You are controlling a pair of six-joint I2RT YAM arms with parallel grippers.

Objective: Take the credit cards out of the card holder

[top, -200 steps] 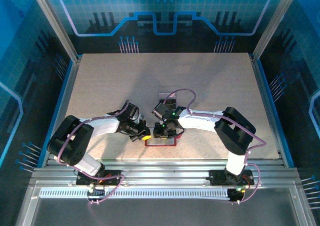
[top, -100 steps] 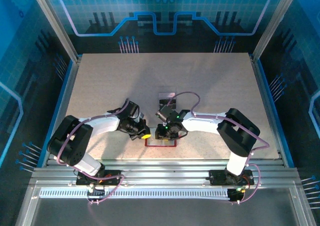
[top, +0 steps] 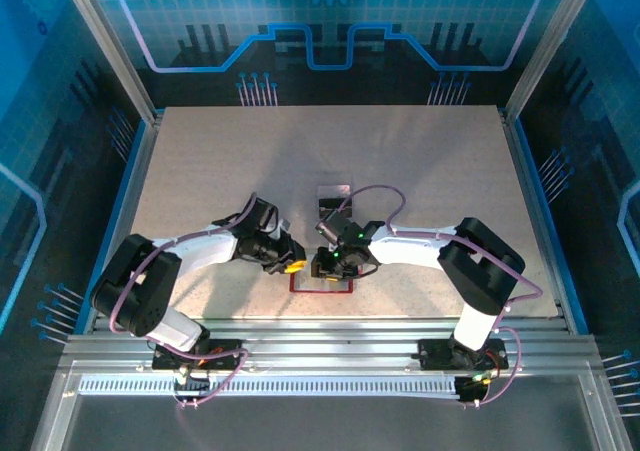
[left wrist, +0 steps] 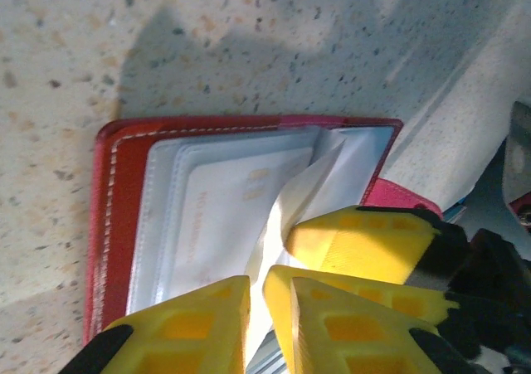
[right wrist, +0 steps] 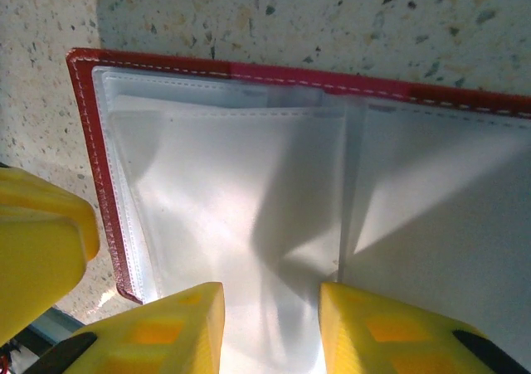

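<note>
Card holder (left wrist: 116, 225): lies open and flat at the near centre of the table (top: 420, 161). Dark-red stitched border, rounded corners, glossy pale-grey plastic pockets.

One pale card (left wrist: 220, 221) with embossed characters sits inside a pocket.

Credit cards (top: 333, 198): small dark-and-grey stack, flat, just beyond the holder.

Left gripper (left wrist: 255, 316): blocky yellow fingers a narrow slot apart, with a lifted pocket leaf in the slot.

Right gripper (right wrist: 270, 328): fingers spread over the pale pockets, crowding the left one.

Table: speckled beige, stone-like.
</note>
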